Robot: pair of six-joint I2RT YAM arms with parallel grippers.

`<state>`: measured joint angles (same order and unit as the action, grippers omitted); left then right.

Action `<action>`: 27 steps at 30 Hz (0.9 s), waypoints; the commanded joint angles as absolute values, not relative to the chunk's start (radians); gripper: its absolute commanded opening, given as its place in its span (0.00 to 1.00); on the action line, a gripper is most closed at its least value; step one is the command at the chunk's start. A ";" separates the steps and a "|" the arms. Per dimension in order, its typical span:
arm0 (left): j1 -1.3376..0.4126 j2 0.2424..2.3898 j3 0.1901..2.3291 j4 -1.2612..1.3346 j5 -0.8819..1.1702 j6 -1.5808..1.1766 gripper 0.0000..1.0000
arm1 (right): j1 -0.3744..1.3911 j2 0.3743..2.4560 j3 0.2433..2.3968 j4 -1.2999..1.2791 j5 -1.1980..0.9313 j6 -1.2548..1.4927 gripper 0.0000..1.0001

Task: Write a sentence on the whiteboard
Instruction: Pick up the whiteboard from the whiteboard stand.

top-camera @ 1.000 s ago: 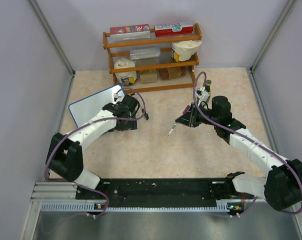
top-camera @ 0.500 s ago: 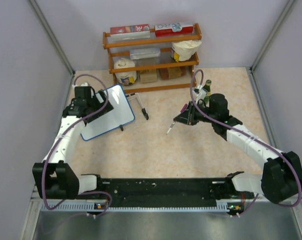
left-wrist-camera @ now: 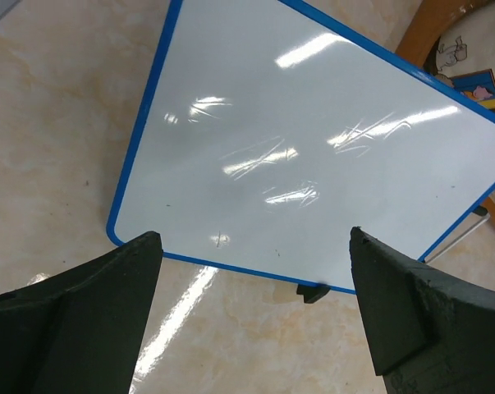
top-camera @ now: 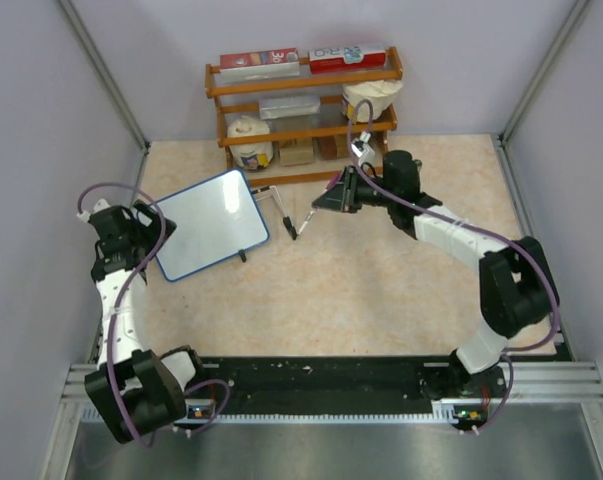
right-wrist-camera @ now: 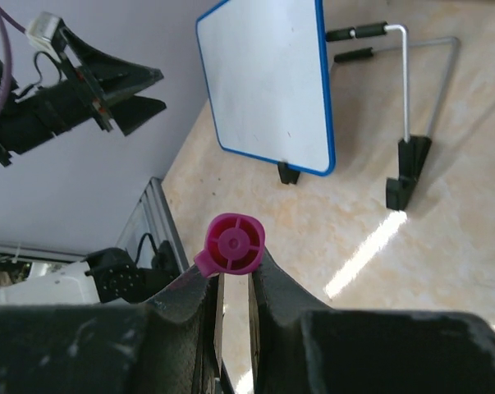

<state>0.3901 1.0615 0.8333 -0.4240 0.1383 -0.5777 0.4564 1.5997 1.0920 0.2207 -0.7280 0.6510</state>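
Note:
The whiteboard [top-camera: 211, 225], white with a thin blue frame, sits at the left of the table on small black feet and its face is blank [left-wrist-camera: 313, 148]. My left gripper [top-camera: 159, 232] is just off the board's left edge. In the left wrist view it [left-wrist-camera: 255, 320] is open with the whiteboard and bare table showing between and beyond its fingers. My right gripper [top-camera: 331, 195] is a little right of the board and shut on a marker [top-camera: 316, 215], tip pointing down toward the table. The marker's magenta end [right-wrist-camera: 233, 244] shows in the right wrist view, with the whiteboard [right-wrist-camera: 268, 82] beyond it.
A wire stand [top-camera: 281, 210] with black feet [right-wrist-camera: 407, 176] lies between the board and my right gripper. A wooden shelf [top-camera: 301, 110] with boxes and tubs lines the back wall. Side walls close in the table, and a metal rail [top-camera: 331, 385] runs along the near edge.
My left gripper has pulled back from over the whiteboard to its left side and opened fully. My right gripper has carried the marker back and to the left, toward the board.

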 commanded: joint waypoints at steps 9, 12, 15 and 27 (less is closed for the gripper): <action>0.555 1.157 0.805 -0.204 0.297 -0.477 0.99 | 0.572 1.916 1.414 0.364 -0.773 0.815 0.00; 0.587 1.184 0.799 -0.166 0.371 -0.489 0.99 | 0.603 1.960 1.477 0.279 -0.706 0.763 0.00; 0.606 1.229 0.822 -0.160 0.425 -0.479 0.99 | 0.617 2.020 1.532 0.250 -0.654 0.746 0.00; 0.673 1.368 0.965 -0.344 0.457 -0.394 0.97 | 0.632 2.221 1.716 0.195 -0.542 0.764 0.00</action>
